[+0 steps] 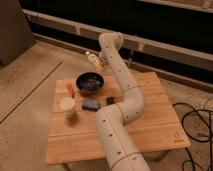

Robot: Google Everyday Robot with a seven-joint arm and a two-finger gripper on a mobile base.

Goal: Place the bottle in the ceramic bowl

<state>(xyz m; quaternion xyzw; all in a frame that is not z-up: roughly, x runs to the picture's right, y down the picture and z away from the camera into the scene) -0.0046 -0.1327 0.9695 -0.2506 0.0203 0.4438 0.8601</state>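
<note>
The white arm [119, 107] rises from the near edge of the wooden table [150, 125], bends over the tabletop and reaches to the far side, where its gripper [96, 60] hangs above and just behind the far rim of the ceramic bowl [90, 82]. At the gripper sits the bottle [91, 58], a small whitish-cream shape held up in the air, clear of the table and not yet inside the bowl; the gripper appears clenched on it, with the bottle's pale body sticking out to the left of the arm's end. The bowl itself stands on the far left part of the table, round and nearly black outside with a glossy greyish inside; nothing distinct can be made out in it beyond the sheen. Nearer the camera and to the left of the bowl stands 1 pale round cup [67, 105], upright, well apart from the bowl; its contents cannot be told. Between the cup and the bowl, close to the table's left edge, lies a small reddish-orange object [70, 90]. Just in front of the bowl lies a flat blue-grey block [91, 104], perhaps a sponge, and beside it to the right, touching or nearly touching the arm, sits a small dark object [110, 100]. Dark cables [192, 125] trail on the floor to the right of the table.
</note>
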